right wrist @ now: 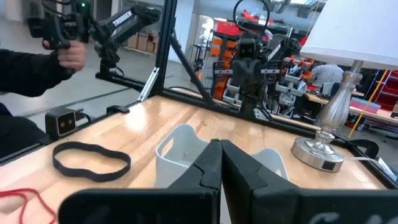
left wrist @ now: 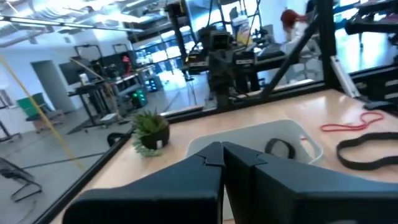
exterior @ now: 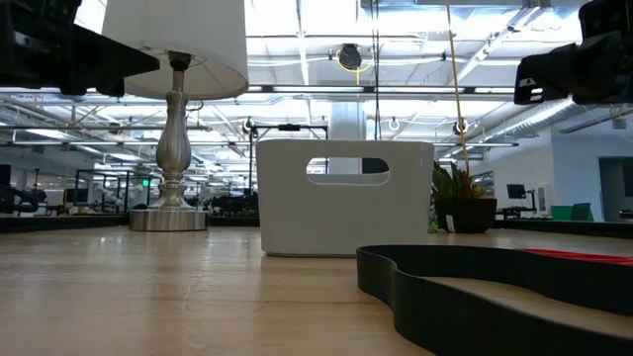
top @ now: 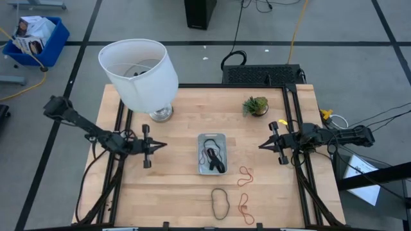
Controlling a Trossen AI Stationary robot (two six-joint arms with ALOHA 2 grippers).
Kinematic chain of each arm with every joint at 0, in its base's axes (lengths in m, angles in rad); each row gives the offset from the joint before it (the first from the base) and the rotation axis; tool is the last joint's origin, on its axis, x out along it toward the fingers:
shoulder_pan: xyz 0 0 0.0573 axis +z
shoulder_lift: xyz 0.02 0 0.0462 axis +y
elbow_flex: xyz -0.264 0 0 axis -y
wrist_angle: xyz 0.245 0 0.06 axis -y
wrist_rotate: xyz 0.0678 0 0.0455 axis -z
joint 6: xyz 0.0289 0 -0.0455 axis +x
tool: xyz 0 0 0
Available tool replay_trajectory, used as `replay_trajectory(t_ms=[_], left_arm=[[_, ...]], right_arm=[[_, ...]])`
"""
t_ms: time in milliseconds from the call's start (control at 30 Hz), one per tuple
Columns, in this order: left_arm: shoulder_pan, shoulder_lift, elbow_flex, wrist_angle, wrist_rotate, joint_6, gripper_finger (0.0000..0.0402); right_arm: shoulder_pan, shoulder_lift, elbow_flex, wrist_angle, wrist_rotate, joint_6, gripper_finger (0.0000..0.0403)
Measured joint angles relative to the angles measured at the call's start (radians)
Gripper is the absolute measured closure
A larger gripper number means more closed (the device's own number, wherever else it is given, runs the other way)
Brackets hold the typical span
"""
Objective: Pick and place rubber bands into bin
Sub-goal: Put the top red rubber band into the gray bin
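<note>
The silvery-grey bin (top: 212,138) sits at the table's middle with black rubber bands (top: 216,160) lying in it. It also shows in the low view (exterior: 346,198) and both wrist views (left wrist: 261,138) (right wrist: 180,149). On the table in front of it lie a black band (top: 221,201) and two red-orange bands (top: 245,176) (top: 244,206). My left gripper (top: 164,145) hovers left of the bin, shut and empty, pointing at it. My right gripper (top: 261,146) hovers right of the bin, shut and empty, pointing at it.
A white-shaded lamp (top: 140,70) on a silver base (top: 160,114) stands at the far left. A small potted plant (top: 255,106) stands at the far right. A person's hand (right wrist: 71,53) shows beyond the table. A blue crate (top: 37,38) stands on the floor.
</note>
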Motion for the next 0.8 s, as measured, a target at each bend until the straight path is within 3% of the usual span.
replay_trajectory(t_ms=[500,667,800], left_arm=[[0.045,-0.105,-0.006,-0.073,-0.024,0.019,0.0400],[0.149,-0.161,-0.006,-0.155,0.125,-0.025,0.0400],[0.279,-0.186,-0.006,-0.217,0.281,-0.083,0.0400]], right_arm=[[0.000,0.018,0.000,-0.001,0.000,0.093,0.0403],[-0.040,0.024,0.000,0.027,-0.017,0.144,0.0403],[-0.104,0.054,0.000,0.055,-0.106,0.170,0.0403]])
